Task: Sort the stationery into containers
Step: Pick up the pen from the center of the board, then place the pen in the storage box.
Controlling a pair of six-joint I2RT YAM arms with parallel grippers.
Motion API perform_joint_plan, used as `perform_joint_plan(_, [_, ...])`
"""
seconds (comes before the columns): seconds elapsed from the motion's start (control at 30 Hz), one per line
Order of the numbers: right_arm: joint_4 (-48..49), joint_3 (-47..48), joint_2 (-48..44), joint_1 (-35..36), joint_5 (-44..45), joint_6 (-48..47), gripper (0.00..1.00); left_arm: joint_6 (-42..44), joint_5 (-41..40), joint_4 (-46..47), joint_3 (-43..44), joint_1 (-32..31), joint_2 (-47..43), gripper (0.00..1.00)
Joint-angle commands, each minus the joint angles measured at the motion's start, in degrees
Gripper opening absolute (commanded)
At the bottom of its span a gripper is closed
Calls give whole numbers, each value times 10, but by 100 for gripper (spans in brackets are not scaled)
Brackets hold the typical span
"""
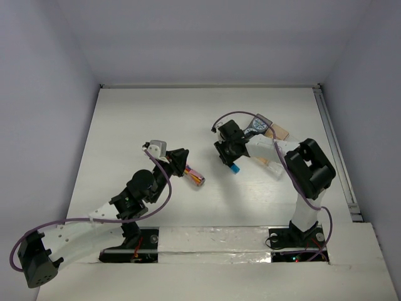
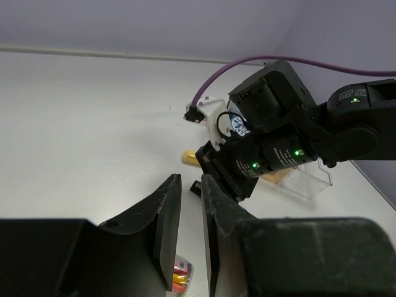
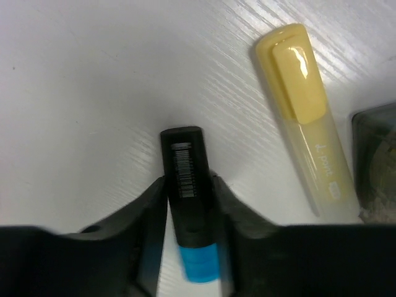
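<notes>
right gripper [image 3: 187, 185] clamps the blue-capped black marker [image 3: 185, 229] just beside the yellow marker [image 3: 306, 117]; well apart from it, left gripper [image 2: 192, 182], fingers narrow, holds nothing.

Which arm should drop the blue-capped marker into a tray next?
The right. Its gripper pinches the blue-capped marker, and the trays sit just beside it. The left gripper is farther away, holding nothing.
</notes>
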Motion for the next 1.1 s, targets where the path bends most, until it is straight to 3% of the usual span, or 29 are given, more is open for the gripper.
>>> perform_joint_plan(0.0, [14,-15,-15,1,10,7,27,0,-4,23,-4,3,3,16])
perform_joint_plan(0.17, [47,-19,-95,1,40,54,14,2,0,37,-9,3,3,17])
perform_joint_plan(0.37, [85,-30,-173,-24,162,126,12,-2,8,30,-10,3,2,17])
perform_joint_plan(0.63, [182,-158,-304,-188,250,259,9,-4,5,27,-10,3,6,17])
perform_joint_plan(1.07, [196,-178,-280,-237,257,303,13,-5,8,29,-15,3,7,17])
